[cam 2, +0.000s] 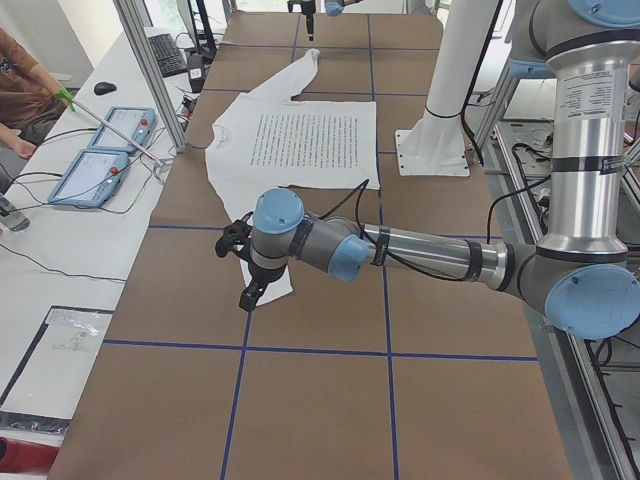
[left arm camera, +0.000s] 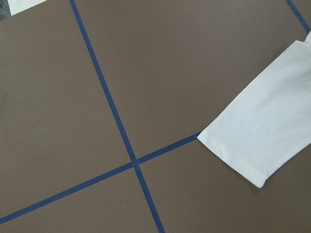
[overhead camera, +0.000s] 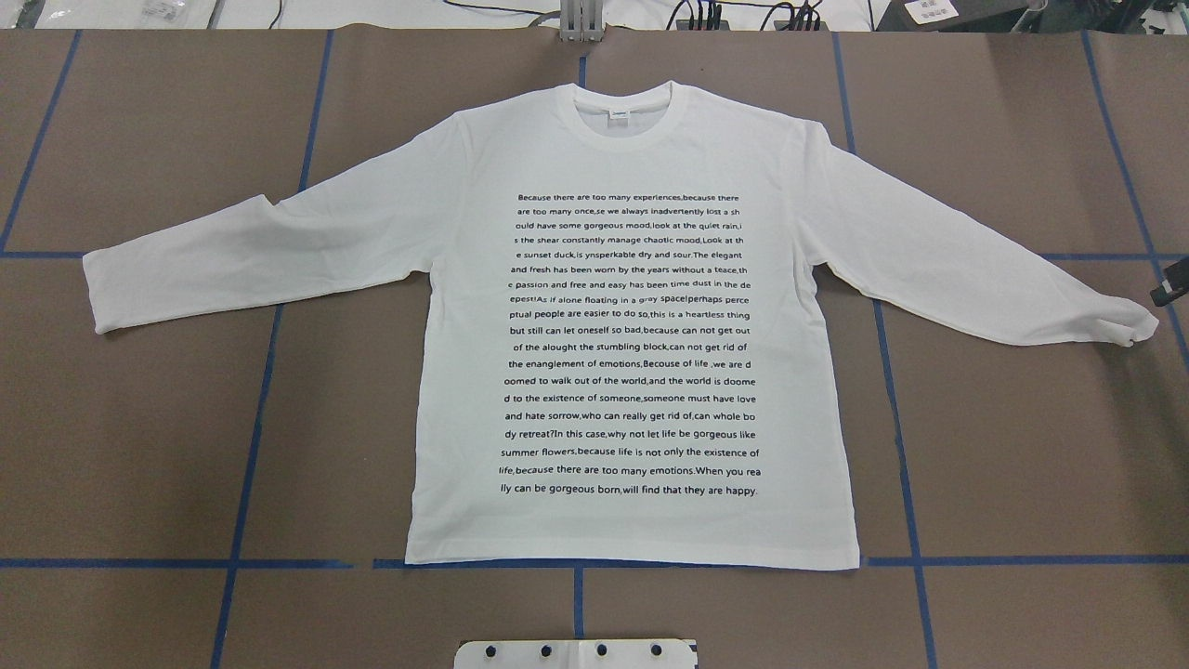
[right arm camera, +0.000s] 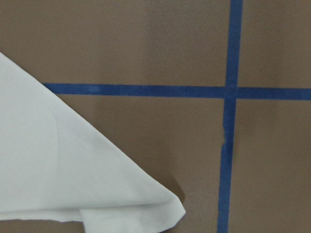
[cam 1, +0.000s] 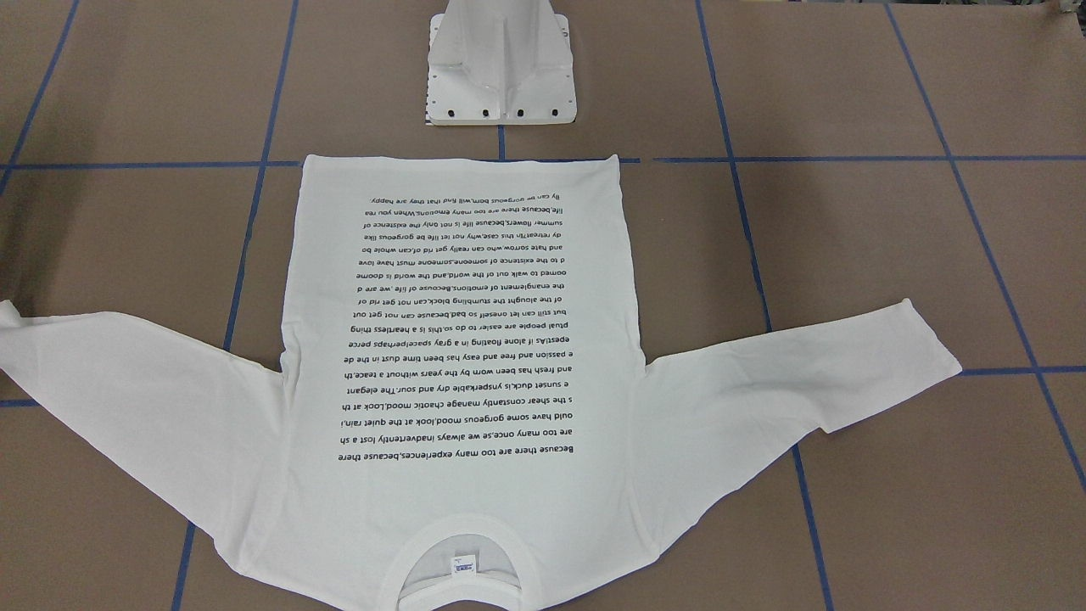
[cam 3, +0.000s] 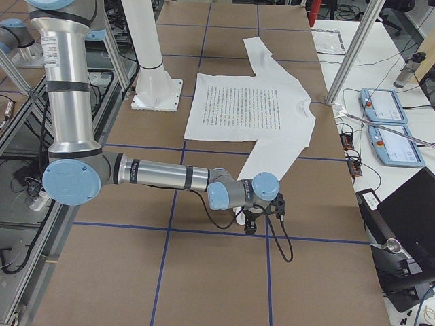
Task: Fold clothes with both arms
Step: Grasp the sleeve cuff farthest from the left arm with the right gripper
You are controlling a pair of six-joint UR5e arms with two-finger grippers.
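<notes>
**Front-facing view:** The white T-shirt (cam 1: 458, 356) lies flat, print up, in the middle of the brown counter (cam 1: 848, 85). Its collar is at the bottom edge, its hem is just below the white pedestal base (cam 1: 501, 76), and both sleeves are spread sideways.

**Overhead view:** The T-shirt fills the centre, with the collar (overhead camera: 632, 141) toward the top. At the right edge, a black piece of the right end effector (overhead camera: 1169, 293) sits just beside the right-hand cuff (overhead camera: 1129, 327). I cannot tell whether its fingers are spread or pressed together.

**Left side view:** The near arm reaches low across the middle. The left end effector (cam 2: 250, 292) points down over the near sleeve end, and I cannot tell how its fingers stand. A person (cam 2: 20, 80) sits at the upper left.

**Right side view:** The right end effector (cam 3: 251, 223) hangs over the near sleeve end at lower centre, and again I cannot tell how its fingers stand.

**Left wrist view:** A flat cuff lies at the right, near a crossing of blue tape (left arm camera: 109, 102).

**Right wrist view:** A sleeve end fills the lower left, with its corner turned over.
</notes>
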